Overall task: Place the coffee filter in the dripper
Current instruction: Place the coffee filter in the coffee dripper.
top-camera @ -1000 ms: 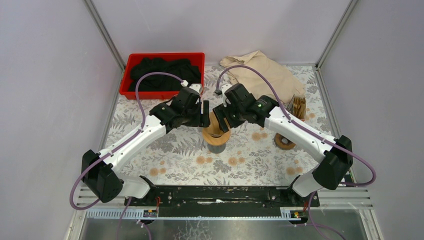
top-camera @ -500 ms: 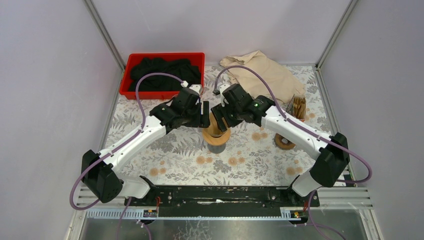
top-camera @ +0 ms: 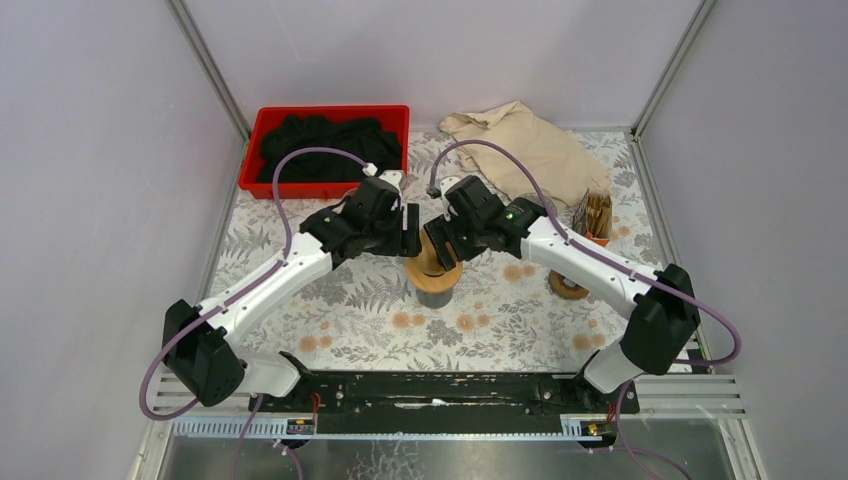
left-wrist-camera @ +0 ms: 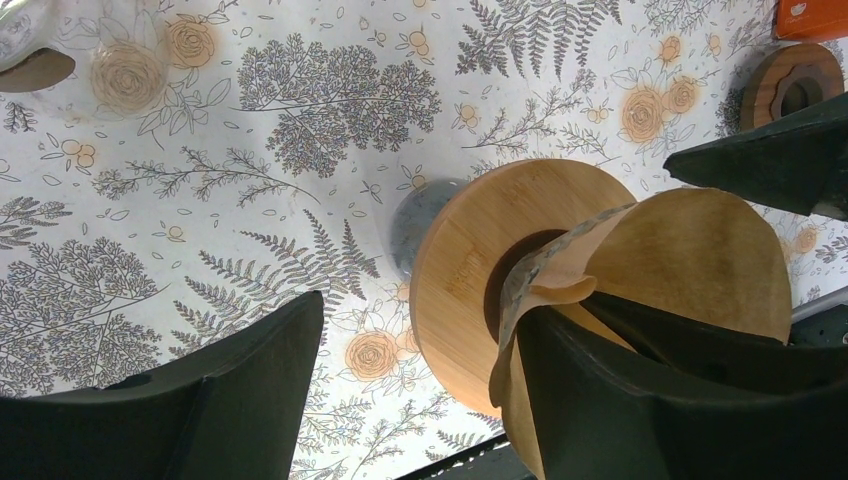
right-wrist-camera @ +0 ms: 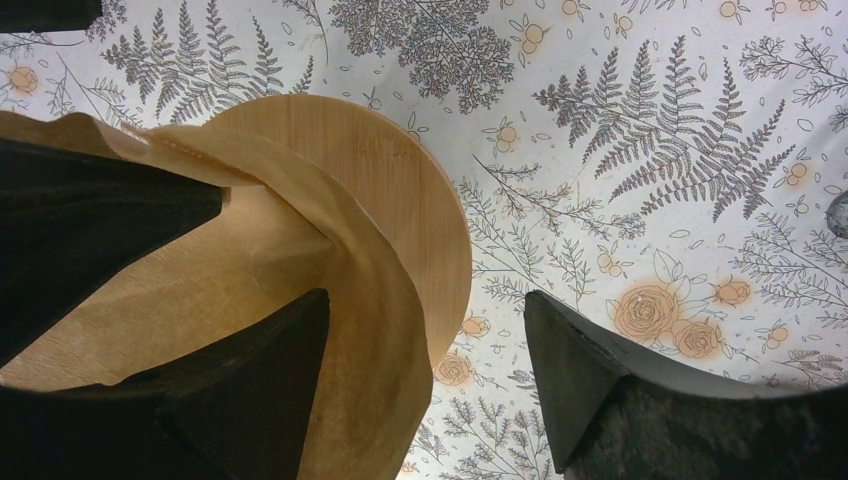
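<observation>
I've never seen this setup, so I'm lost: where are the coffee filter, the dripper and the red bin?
coffee filter [right-wrist-camera: 375,330], right wrist view, on its folded paper wall.
dripper [right-wrist-camera: 400,170], right wrist view, on its wooden ring.
red bin [top-camera: 330,110], top external view, on its far rim.

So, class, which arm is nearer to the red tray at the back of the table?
Left. The left arm ends just in front of the red tray. The right arm lies on the other side of the dripper, farther off.

Tan coffee filter [right-wrist-camera: 372,300], pale wooden dripper [right-wrist-camera: 405,190], fern-and-rose printed tablecloth [right-wrist-camera: 650,150].
</observation>
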You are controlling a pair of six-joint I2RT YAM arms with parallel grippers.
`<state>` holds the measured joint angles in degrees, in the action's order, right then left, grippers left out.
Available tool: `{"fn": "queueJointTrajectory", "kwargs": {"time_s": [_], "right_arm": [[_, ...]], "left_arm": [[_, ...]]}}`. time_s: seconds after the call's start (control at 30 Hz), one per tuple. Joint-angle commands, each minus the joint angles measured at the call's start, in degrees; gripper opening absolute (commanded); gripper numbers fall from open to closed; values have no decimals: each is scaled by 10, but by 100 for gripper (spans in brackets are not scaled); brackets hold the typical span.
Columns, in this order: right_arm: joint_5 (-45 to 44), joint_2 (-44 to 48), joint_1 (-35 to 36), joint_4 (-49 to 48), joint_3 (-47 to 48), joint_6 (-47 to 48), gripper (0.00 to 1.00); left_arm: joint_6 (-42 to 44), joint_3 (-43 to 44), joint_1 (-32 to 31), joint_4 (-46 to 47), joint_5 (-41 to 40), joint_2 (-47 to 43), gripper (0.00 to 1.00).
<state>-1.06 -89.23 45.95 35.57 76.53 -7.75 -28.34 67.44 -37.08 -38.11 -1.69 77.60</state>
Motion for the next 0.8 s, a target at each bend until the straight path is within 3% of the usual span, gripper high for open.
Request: {"fn": "queueJointTrajectory", "kwargs": {"time_s": [0.0, 0.37, 0.77], "right_arm": [[-16, 32, -3, 5, 14, 8, 78], [-1, 95, -3, -37, 5, 8, 81], [-10, 93, -3, -50, -6, 12, 82]], "left_arm": [[8, -4, 3, 23, -4, -17, 77], [9, -12, 3, 47, 11, -43, 80], [0, -25, 3, 66, 33, -73, 85]]}}
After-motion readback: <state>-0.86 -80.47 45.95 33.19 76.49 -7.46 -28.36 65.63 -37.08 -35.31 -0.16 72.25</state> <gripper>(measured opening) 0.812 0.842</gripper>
